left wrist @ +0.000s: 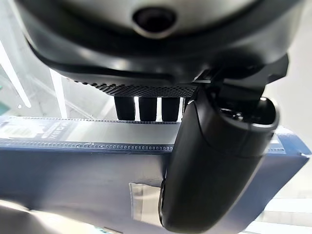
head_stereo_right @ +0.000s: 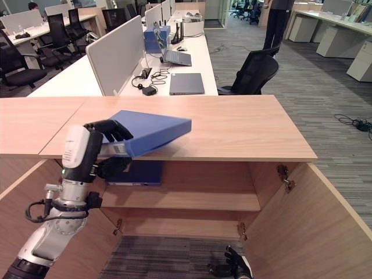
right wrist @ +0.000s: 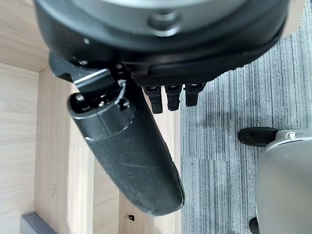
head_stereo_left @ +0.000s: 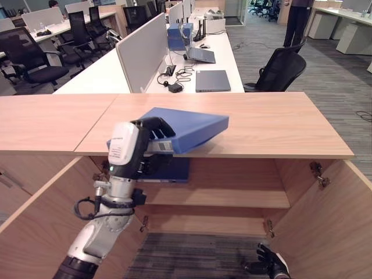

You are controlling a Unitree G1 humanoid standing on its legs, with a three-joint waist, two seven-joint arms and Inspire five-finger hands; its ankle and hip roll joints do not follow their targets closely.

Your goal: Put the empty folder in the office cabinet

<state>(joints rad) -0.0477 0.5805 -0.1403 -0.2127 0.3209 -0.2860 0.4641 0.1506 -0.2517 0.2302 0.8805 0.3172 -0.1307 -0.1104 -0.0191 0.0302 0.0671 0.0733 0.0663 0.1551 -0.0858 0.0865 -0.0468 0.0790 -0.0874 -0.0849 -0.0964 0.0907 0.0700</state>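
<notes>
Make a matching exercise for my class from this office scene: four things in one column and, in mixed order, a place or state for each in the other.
Things
1. blue folder
2. left hand
3. right hand
4. grey laptop

Places or states
A. low by the carpet, holding nothing
B. lying closed on the white desk
C. tilted over the front edge of the cabinet top
D. shut on the folder's end

Pairs: 1-C, 2-D, 3-A, 4-B
</notes>
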